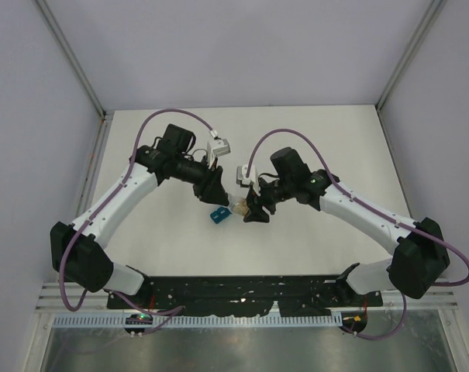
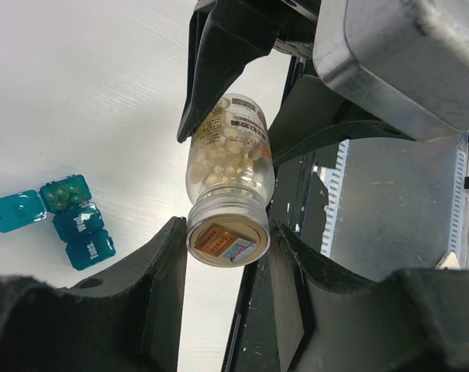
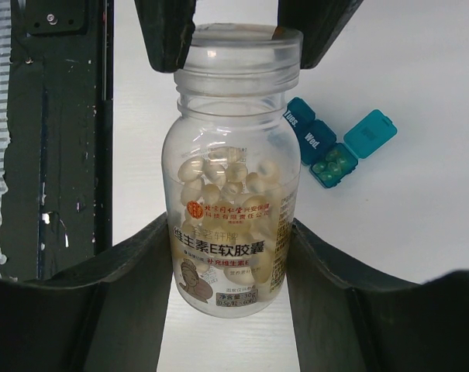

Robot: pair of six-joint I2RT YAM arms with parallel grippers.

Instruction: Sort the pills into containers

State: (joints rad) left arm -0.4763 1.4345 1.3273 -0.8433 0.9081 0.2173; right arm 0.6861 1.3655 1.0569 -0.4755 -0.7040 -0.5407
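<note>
From above, your left gripper and right gripper both pinch one bottle, next to the blue pill box. Left wrist: fingers closed on the lid; one box cup has pills, two are shut. Right wrist: fingers squeeze the bottle. Lots left, I think.

the bottle is held in the air just right of the containers.

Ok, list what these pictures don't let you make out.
Top view: the bottle is mostly covered by the left gripper and right gripper.
Wrist views: shut lids hide two compartments of the pill box; pills in the open one are too small to count.
Right wrist view: the left gripper partly covers the cap; loosened or not, unclear.
</note>
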